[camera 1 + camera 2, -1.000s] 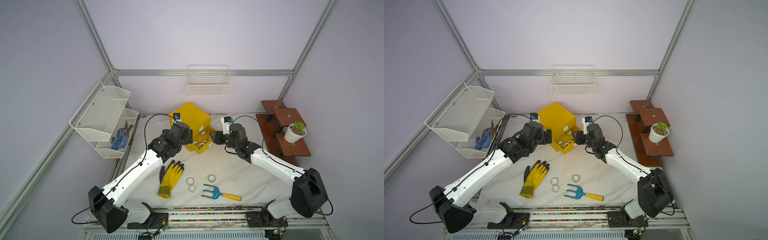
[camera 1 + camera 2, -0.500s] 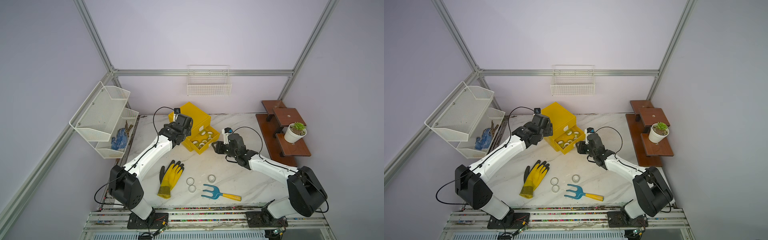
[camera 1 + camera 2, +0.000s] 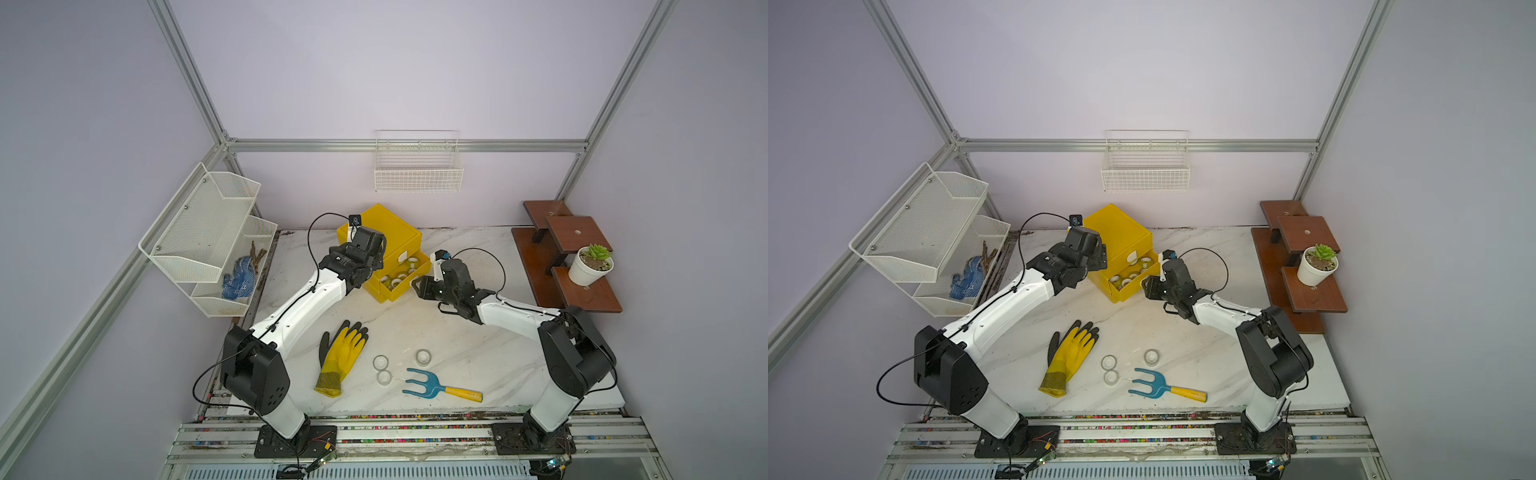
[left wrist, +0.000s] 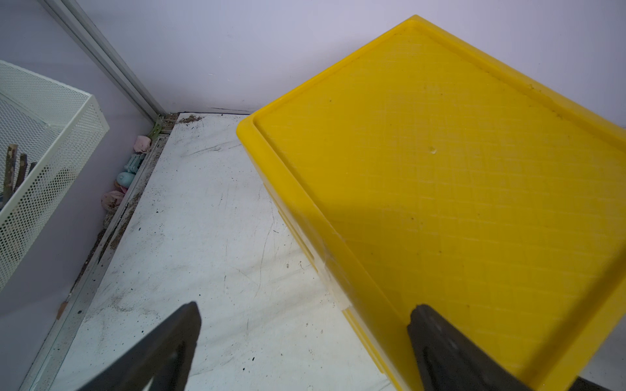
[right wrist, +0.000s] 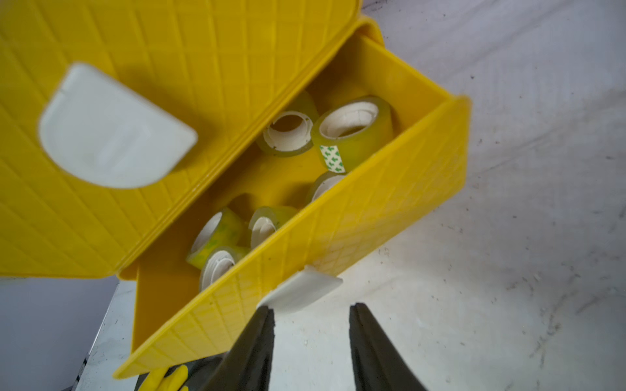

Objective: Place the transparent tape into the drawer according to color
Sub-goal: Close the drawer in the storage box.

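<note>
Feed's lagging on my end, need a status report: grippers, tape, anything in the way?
Left gripper open at cabinet. Right gripper narrowed, empty, before open drawer. Three tape rolls still on table; glove and rake beside them.

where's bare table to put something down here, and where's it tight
Free: the marble between the open drawer and the yellow glove, and the stretch from the wooden shelf down toward the fork trowel. Crowded: the front middle, where the glove, three tape rolls and trowel cluster.
</note>
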{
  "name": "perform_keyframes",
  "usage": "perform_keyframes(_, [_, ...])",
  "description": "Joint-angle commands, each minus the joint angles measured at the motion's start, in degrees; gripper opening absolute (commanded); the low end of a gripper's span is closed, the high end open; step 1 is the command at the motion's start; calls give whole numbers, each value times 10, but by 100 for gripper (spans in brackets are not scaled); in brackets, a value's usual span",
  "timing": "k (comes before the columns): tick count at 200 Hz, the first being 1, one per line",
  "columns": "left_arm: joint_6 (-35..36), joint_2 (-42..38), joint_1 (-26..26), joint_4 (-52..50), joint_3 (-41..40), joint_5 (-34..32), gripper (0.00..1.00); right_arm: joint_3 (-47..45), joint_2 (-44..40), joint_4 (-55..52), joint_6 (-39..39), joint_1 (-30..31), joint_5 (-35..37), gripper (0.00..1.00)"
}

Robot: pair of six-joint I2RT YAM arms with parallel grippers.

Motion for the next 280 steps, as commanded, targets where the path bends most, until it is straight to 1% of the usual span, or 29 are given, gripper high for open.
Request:
perform_keyframes(1, [13,9,3,-4,3,11,100,32,24,43,5,-2,-10,42])
perform_keyframes(37, [14,11,3,-6,-3,14,100,78,71,50,11,-2,-18,42])
perform_keyframes(109, [11,13,3,-9,-14,25,100,115,123,89,43,1,-26,42])
perform_keyframes(141, [10,12,3,-9,-17,28,100,97,106,90,43,2,-25,43])
perform_keyframes(179, [10,10,3,-9,-17,29,100,40,48,98,46,2,-21,49])
perform_keyframes(201, [10,8,3,-10,-19,28,100,-8,14,116,75,1,-16,51])
perform_keyframes(215, [10,8,3,-10,-19,27,100,-34,9,126,111,2,-16,52])
perform_keyframes(249, [9,10,3,-10,-20,32,100,-24,60,125,171,0,-39,52])
perform_keyframes(280, [10,8,3,-10,-21,33,100,6,104,133,198,0,-45,52])
